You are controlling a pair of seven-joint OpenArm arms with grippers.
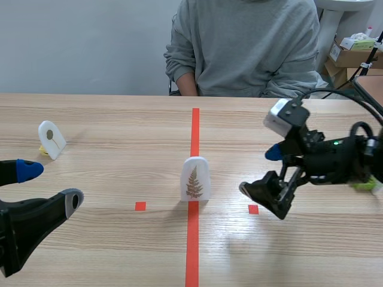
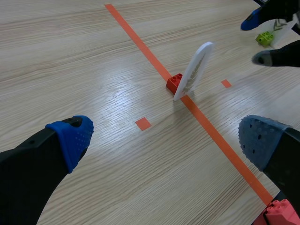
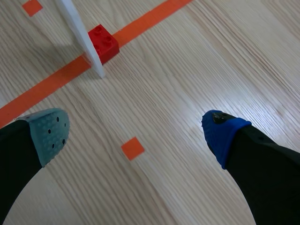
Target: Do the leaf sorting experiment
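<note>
A white card with a brown fern leaf (image 1: 195, 179) stands upright on the red tape line at the table's middle. In the left wrist view the card (image 2: 193, 70) is held in a red brick (image 2: 174, 83). A second white card with a small round leaf (image 1: 51, 139) stands at the far left on a yellow base. My left gripper (image 1: 51, 186) is open low at the left, well short of the fern card and holding nothing. My right gripper (image 1: 261, 171) hovers open to the right of the fern card. In its own view the card (image 3: 82, 37) and red brick (image 3: 104, 42) lie ahead of the fingers.
A person in a grey sweatshirt (image 1: 245, 48) sits across the table. A green brick (image 2: 265, 37) lies near the right arm. Another red brick (image 2: 281, 213) sits under my left gripper's right finger. Cardboard boxes (image 1: 353, 54) stand off the table at the back right.
</note>
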